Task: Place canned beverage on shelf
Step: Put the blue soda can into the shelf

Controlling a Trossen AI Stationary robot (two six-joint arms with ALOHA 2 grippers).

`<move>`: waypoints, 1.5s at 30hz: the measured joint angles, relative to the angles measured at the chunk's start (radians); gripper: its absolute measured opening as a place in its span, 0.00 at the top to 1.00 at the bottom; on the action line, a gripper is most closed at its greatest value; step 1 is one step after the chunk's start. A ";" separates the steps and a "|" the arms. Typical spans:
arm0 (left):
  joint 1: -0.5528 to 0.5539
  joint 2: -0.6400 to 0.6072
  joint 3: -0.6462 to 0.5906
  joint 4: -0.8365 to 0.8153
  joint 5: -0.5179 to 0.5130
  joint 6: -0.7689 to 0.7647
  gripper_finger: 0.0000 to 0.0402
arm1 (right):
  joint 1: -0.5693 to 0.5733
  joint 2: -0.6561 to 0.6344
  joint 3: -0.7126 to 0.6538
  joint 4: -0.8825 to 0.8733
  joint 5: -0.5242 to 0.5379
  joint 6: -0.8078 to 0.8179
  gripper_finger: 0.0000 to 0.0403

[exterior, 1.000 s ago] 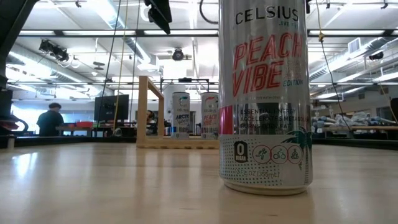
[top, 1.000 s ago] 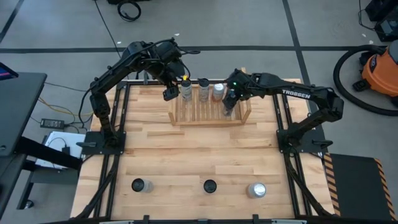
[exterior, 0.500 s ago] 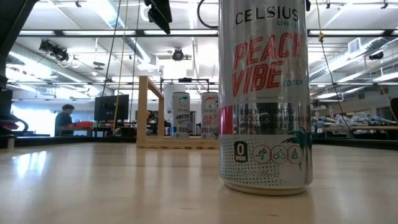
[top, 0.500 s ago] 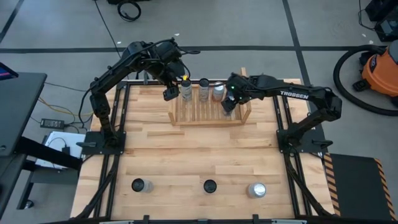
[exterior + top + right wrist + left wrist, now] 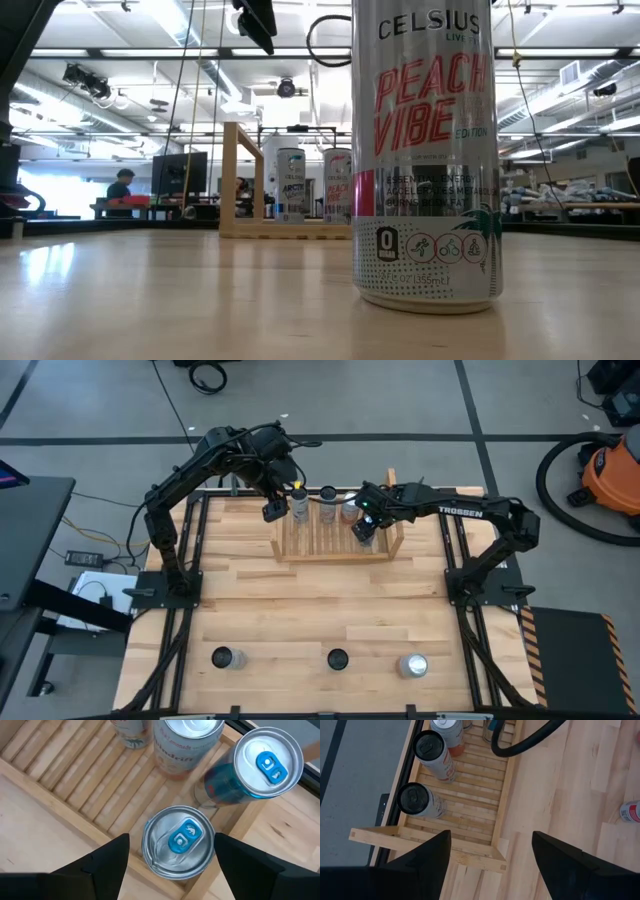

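Pictured on the slats of the shelf (image 5: 338, 550), at its right end and just inside the upright side board: a silver can (image 5: 179, 842) with a blue tab, standing upright. Flanked by the fingers of the right gripper (image 5: 365, 527), parted to either side of the rim with a sliver of slat showing on one side, so apparently loose around it rather than clamped. Close by in the same rack: a blue-bodied can (image 5: 260, 762) nearly touching, and a lemonade can (image 5: 187, 740) just beyond. Seen from above, farther along the shelf: another can (image 5: 299, 503) near the left end. Hovering beside that left end: the left gripper (image 5: 491, 840), fingers wide apart, holding nothing. Waiting well apart along the table's near edge: three cans (image 5: 337, 659), among them the peach-labelled can (image 5: 425, 150) filling the low view.

Judged to be the start of a grip on a can already standing there. To do it well: close evenly on both sides, and check for a flat seat across the slats rather than a tilt into a gap. Then reopen and lift straight up, clear of the rim, without brushing the blue-bodied neighbour or the side board.
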 joint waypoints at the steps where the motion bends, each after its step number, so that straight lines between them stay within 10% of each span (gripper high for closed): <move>1: 0.000 0.000 0.000 0.000 0.000 0.000 0.30 | -0.001 0.000 0.000 0.000 0.000 0.000 0.26; 45: 0.000 0.000 0.000 0.001 0.000 0.001 0.30 | -0.025 0.035 -0.002 -0.033 -0.040 -0.016 0.39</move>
